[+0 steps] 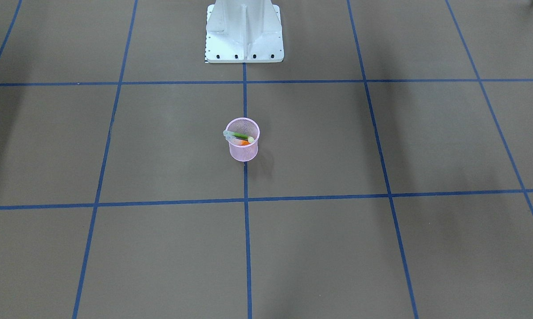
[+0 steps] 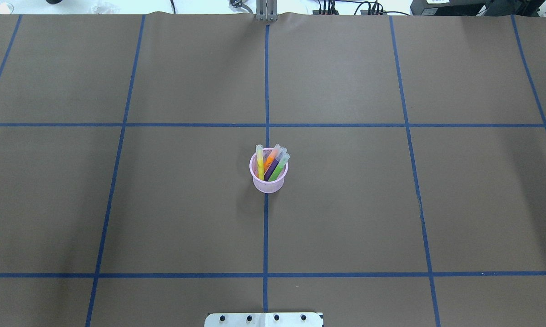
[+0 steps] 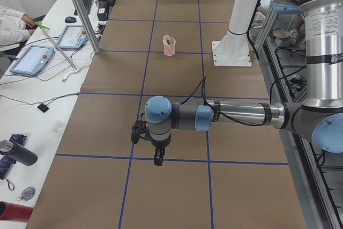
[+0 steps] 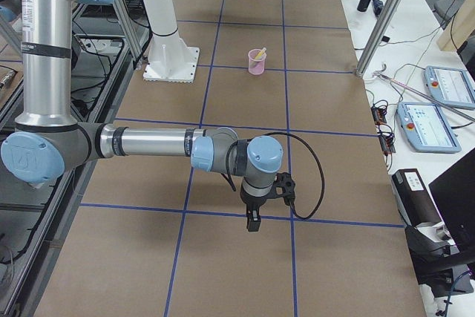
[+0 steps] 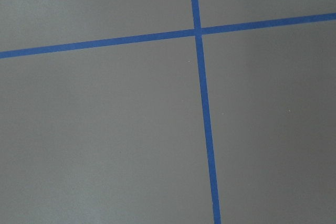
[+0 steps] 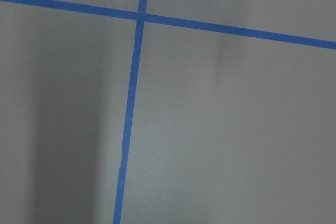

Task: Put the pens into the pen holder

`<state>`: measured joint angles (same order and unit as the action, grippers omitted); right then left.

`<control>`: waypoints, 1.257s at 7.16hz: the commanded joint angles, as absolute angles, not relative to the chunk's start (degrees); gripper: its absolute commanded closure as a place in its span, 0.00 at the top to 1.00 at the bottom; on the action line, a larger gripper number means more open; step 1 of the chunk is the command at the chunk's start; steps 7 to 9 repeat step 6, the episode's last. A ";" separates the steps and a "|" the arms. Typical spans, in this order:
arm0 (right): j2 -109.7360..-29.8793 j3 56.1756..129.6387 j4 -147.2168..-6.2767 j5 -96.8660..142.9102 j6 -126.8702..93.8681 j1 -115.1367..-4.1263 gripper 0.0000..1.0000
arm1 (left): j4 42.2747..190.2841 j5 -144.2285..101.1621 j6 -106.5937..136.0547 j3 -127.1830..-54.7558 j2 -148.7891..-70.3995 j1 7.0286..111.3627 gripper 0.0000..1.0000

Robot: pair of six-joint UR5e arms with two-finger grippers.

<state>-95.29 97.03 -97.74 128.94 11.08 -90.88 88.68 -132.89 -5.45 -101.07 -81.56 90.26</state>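
I count four pens [image 2: 273, 165] (yellow, orange, purple, green) standing in the pink pen holder [image 2: 268, 184] at the middle of the table [image 2: 164, 213], caps leaning on its rim, so I judge the collecting done. The left gripper [image 3: 158, 158] and right gripper [image 4: 254, 220] hang well apart from it, and from these side views alone I cannot tell how their jaws stand. My worry is an arm sweeping through the centre and tipping that probably light cup, spilling the pens.
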 commanded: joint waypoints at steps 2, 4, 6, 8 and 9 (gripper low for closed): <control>-95.36 97.03 -97.65 129.02 11.16 -90.88 1.00 | 88.59 -132.89 -5.45 -101.07 -81.48 90.26 1.00; -95.45 96.94 -97.73 128.94 11.16 -90.88 1.00 | 88.68 -132.80 -5.45 -101.07 -81.47 90.26 1.00; -95.98 97.03 -97.65 129.02 11.34 -90.88 1.00 | 88.68 -132.89 -5.45 -100.99 -81.47 90.26 1.00; -95.98 97.03 -97.65 129.02 11.34 -90.88 1.00 | 88.68 -132.89 -5.45 -100.99 -81.47 90.26 1.00; -95.98 97.03 -97.65 129.02 11.34 -90.88 1.00 | 88.68 -132.89 -5.45 -100.99 -81.47 90.26 1.00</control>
